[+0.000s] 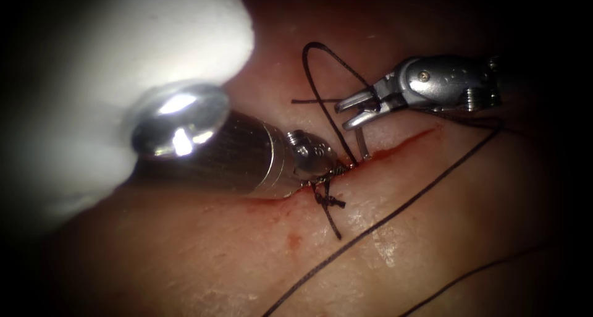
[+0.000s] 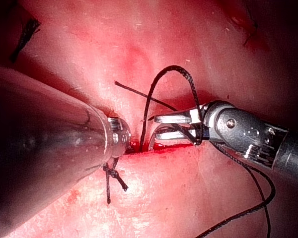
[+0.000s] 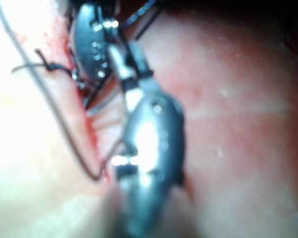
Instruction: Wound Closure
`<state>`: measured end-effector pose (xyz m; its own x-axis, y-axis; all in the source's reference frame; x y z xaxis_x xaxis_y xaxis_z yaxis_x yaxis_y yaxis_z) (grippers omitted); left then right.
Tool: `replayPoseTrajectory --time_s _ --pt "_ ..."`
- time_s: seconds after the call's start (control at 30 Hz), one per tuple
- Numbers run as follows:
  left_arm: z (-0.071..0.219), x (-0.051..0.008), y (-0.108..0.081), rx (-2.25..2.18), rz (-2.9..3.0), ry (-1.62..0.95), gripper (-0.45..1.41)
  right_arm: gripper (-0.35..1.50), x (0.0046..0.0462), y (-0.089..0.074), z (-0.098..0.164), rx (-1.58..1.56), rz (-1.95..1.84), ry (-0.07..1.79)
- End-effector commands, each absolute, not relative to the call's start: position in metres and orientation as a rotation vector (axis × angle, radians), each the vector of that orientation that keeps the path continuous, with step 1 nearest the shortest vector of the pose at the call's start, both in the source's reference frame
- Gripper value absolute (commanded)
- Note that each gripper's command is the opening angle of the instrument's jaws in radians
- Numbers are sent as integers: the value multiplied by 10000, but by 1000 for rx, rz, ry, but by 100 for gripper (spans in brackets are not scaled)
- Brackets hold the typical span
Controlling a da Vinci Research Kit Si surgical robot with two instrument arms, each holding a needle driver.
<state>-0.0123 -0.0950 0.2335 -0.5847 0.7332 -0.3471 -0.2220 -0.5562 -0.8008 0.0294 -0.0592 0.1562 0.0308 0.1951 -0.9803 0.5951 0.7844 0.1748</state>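
Note:
The tissue [image 1: 432, 230] has a slanted cut [image 1: 401, 145] lined with red fluid. The curved needle [image 1: 362, 143] stands in the tissue at the cut's edge, just right of my left tool [image 1: 336, 167]. Its upper end rises to the lower jaw of my right tool [image 1: 353, 110], whose jaws stand apart with nothing clamped. My left tool's tip [image 2: 124, 141] is pressed into the cut beside the needle [image 2: 152, 141]; what it holds is hidden. A thread loop [image 1: 315, 63] arches above the right tool [image 2: 164, 125] and runs down to the cut.
A tied knot [image 1: 327, 199] with short cut ends sits on the cut below my left tool's tip. A long thread [image 1: 401, 209] trails from under my right tool across the tissue toward the near edge. Red fluid [image 1: 293, 238] spots the tissue below the knot.

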Motion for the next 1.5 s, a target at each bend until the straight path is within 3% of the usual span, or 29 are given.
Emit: replayPoseTrajectory --time_s 0.03,0.53,1.5 --pt "2340 -130 -959 -925 2156 -983 49 -35 302 -597 1566 673 -348 1551" --pt "2336 -133 -965 -911 2170 -980 51 -35 313 -586 1560 1000 -76 1441" --pt "2329 -137 -976 -908 2173 -981 51 -35 337 -568 1578 1112 193 1379"
